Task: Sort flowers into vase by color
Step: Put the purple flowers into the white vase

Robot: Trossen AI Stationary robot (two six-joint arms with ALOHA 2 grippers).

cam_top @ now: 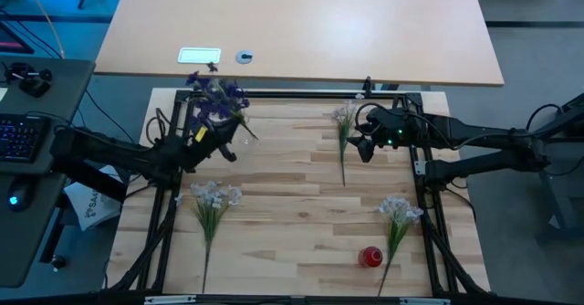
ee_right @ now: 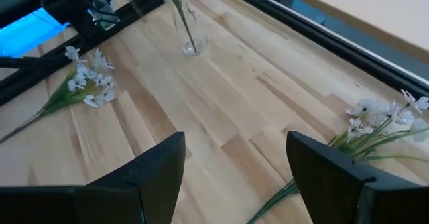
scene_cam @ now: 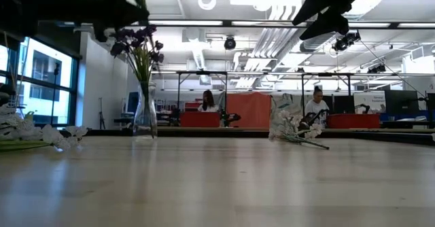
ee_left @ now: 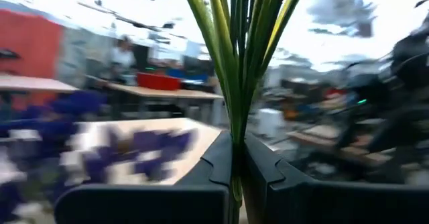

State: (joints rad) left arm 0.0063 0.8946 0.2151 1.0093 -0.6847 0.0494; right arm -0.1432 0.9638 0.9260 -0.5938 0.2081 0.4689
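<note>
The purple flowers [cam_top: 217, 97] stood in a clear glass vase [scene_cam: 145, 115] at about ten o'clock on the wooden table [cam_top: 283, 205], near its far left corner. In the low view their dark blooms [scene_cam: 136, 40] spread above the vase's narrow neck. The left gripper [cam_top: 217, 137] hung high above the vase, and the left wrist view showed its fingers [ee_left: 218, 160] pressed together on a bundle of green stems [ee_left: 234, 63].

Three white sprays lay flat on the table. One [cam_top: 212, 200] sat at about eight o'clock with its stem pointing toward the near edge. Another [cam_top: 398, 214] lay at four o'clock, with a small red object [cam_top: 370, 257] just beside its stem. The third [cam_top: 343, 122] rested at one o'clock, its stem running toward the centre.

The right gripper [cam_top: 365, 142] hovered just beside that third spray, its fingers [ee_right: 154, 167] spread wide apart and holding nothing, above bare wood.
</note>
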